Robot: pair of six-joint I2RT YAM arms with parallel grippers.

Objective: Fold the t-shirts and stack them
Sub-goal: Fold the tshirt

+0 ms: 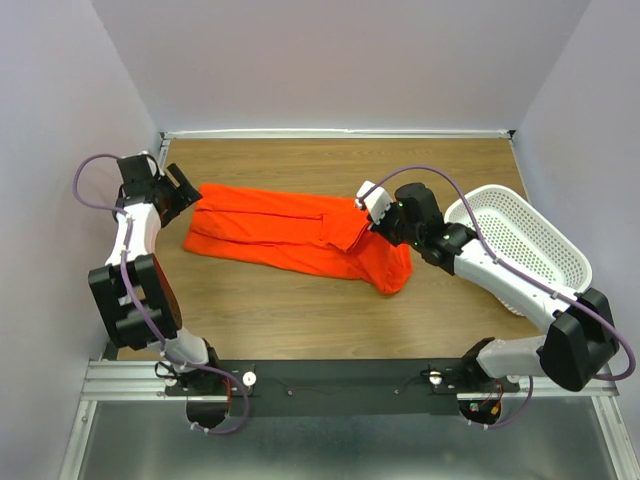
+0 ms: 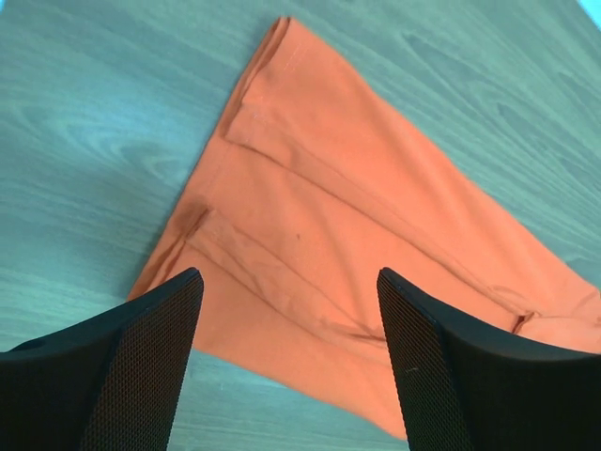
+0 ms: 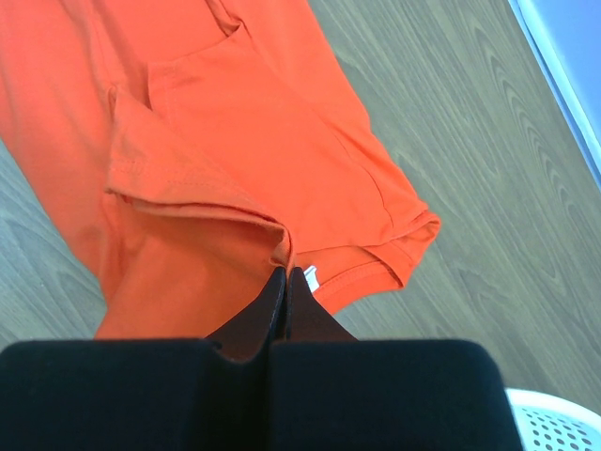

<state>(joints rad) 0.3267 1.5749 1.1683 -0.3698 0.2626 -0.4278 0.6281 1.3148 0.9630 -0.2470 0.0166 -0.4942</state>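
Note:
One bright orange t-shirt [image 1: 290,240] lies lengthwise across the wooden table, folded into a long band. My left gripper [image 1: 186,194] hovers at its left end, open, and nothing sits between its black fingers [image 2: 160,357]. In the left wrist view the shirt's hemmed end [image 2: 319,216] lies flat below the left gripper [image 2: 289,274]. My right gripper [image 1: 371,212] is shut on a raised fold of the t-shirt [image 3: 225,141] at its right end. The right gripper [image 3: 286,271] pinches the cloth edge next to the small white label [image 3: 311,277] inside the collar.
A white perforated basket [image 1: 525,240] stands at the right edge of the table, right beside the right arm, and its rim [image 3: 554,423] shows in the right wrist view. Walls close in the table on the left, the back and the right.

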